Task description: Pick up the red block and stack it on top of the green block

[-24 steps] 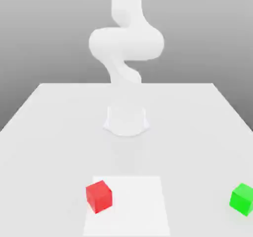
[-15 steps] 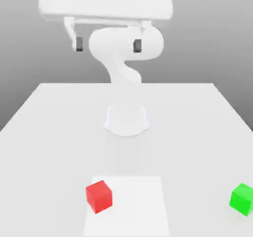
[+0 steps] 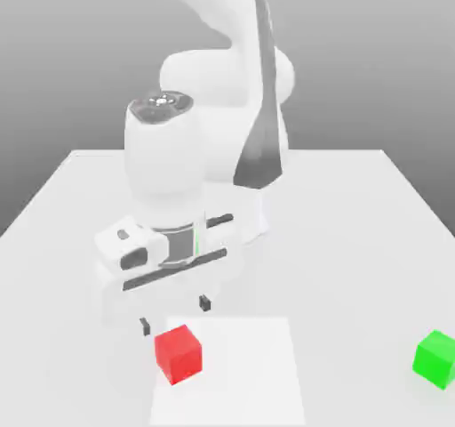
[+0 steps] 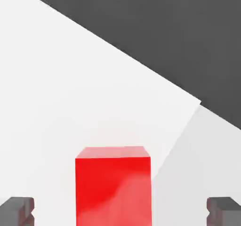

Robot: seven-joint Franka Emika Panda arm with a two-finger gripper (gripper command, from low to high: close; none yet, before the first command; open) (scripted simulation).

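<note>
Open fingers [image 3: 175, 315] stand either side of the red block [image 4: 113, 192], ungrasped. Lifting and stacking onto the green block [image 3: 436, 359] remain.

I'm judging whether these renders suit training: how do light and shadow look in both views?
Exterior view: bright, pale light, with the white arm nearly blending into the table; background shades from light grey to darker. Hand view: red block shows a paler patch across its large face, its narrow face pinkish.
</note>
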